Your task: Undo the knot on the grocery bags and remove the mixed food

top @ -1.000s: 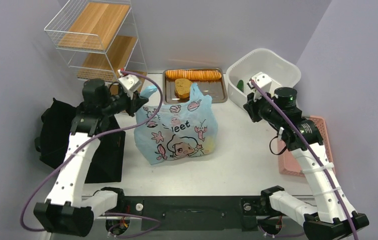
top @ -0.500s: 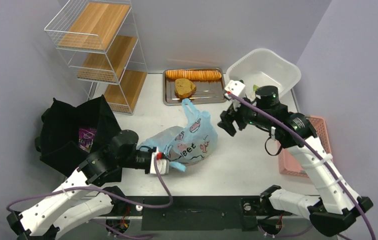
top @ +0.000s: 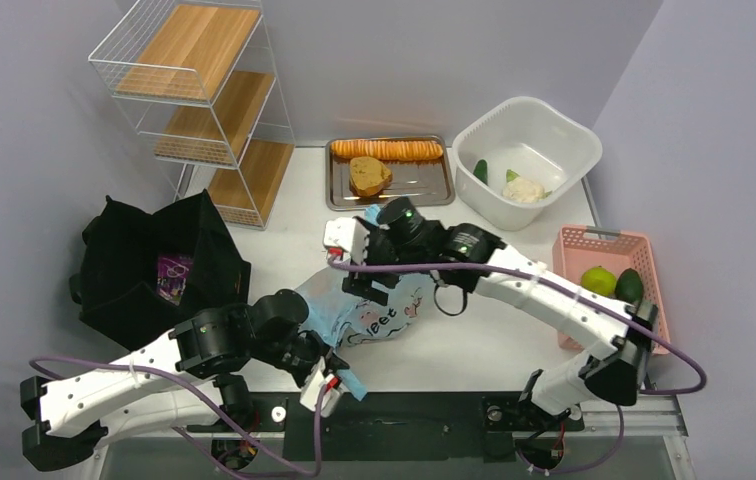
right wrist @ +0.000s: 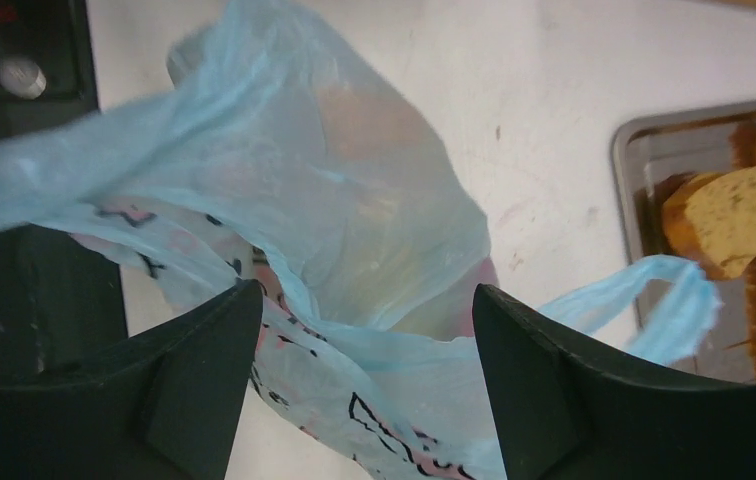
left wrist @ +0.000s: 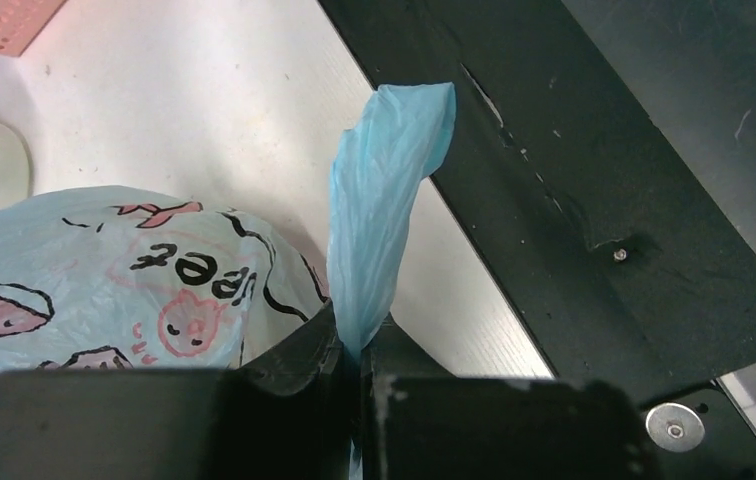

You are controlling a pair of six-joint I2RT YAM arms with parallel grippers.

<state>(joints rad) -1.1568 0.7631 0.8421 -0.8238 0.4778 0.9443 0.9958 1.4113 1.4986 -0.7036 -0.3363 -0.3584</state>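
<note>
Starting at the left edge, what crowds the table?
Wire shelf (top: 204, 100) in the far corner, with the black tote (top: 134, 255) gaping in front of it, a purple packet (top: 172, 275) inside. Bare tabletop (top: 284, 235) lies between the tote and the steel tray (top: 424, 187)
And the grippers?
Left gripper (top: 339, 378) sits at the near edge, over the black base plate (top: 404, 412), clamped on one handle of the pale blue bag (top: 379, 318). Right gripper (top: 359, 258) hangs over the bag at mid-table, jaws wide apart, bag film between them, nothing visibly pinched
Further right?
White tub (top: 574, 125) holds cauliflower (top: 524, 188); pink basket (top: 579, 235) at the right edge holds a lemon (top: 599, 280) and an avocado (top: 631, 285)
What do the wrist views add?
Left wrist: the handle strip (left wrist: 384, 200) standing up from shut fingers. Right wrist: a second handle loop (right wrist: 659, 295) lying free beside the tray's brown bread (right wrist: 724, 215), mostly hidden by the arm from above
</note>
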